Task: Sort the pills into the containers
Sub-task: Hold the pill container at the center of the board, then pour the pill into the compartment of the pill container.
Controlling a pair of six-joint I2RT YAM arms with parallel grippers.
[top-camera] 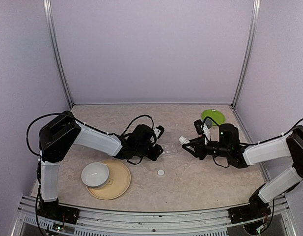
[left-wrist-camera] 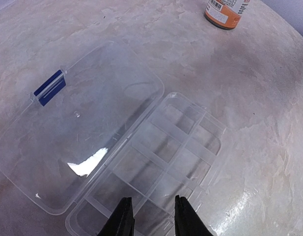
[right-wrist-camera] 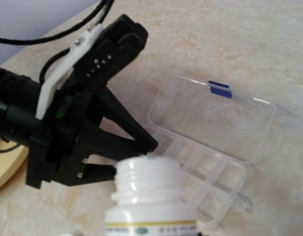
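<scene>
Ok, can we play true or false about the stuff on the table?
1. The clear box has its lid open. True.
2. The white bottle has its cap on. False: its top is open, and a white cap lies on the table.
3. The white bowl sits on the tan plate. True.
4. The green plate is right beside the bowl. False: it is far off, at the back right.
5. The right claw holds the white bottle. True.
</scene>
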